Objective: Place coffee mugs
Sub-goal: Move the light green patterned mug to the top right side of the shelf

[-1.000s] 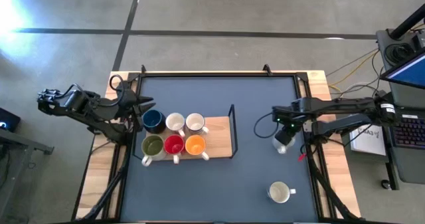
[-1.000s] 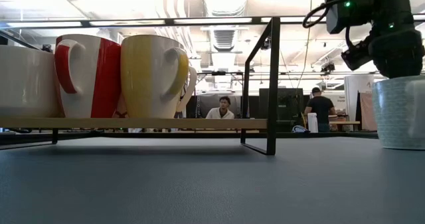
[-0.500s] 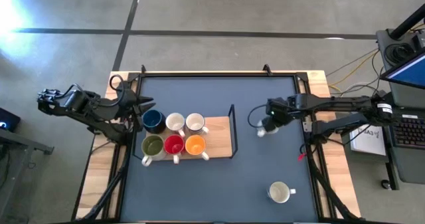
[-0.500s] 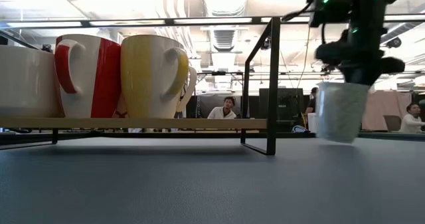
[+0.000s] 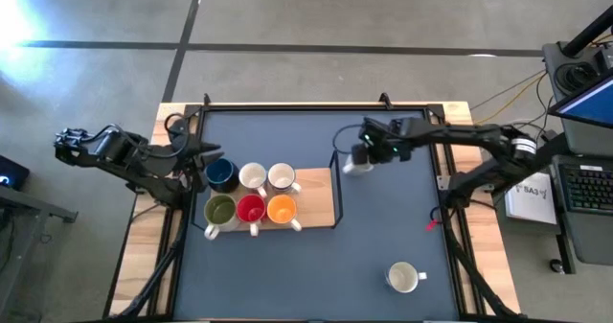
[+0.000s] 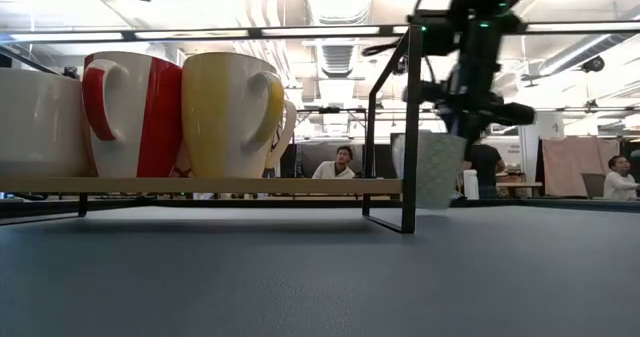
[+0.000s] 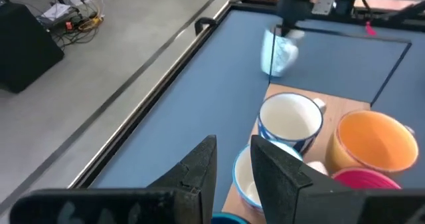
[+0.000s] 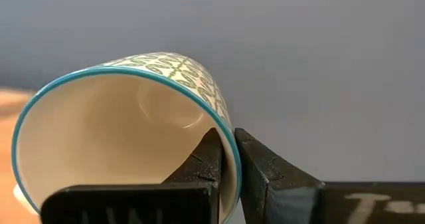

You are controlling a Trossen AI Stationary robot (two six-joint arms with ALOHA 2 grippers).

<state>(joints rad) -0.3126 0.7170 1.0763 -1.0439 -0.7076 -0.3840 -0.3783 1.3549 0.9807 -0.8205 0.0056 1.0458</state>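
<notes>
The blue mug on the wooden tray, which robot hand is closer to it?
Left. The left gripper hovers just beside the blue mug, at the tray's end. The right gripper is past the tray's far end, holding a patterned mug.

Six mugs on rack; one airborne; one apart.

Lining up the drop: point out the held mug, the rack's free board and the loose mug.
held mug (image 8: 126, 137): right wrist view, inner wall.
rack board (image 5: 319, 196): high view, bare wood.
loose mug (image 5: 402, 277): high view, inside.
</notes>
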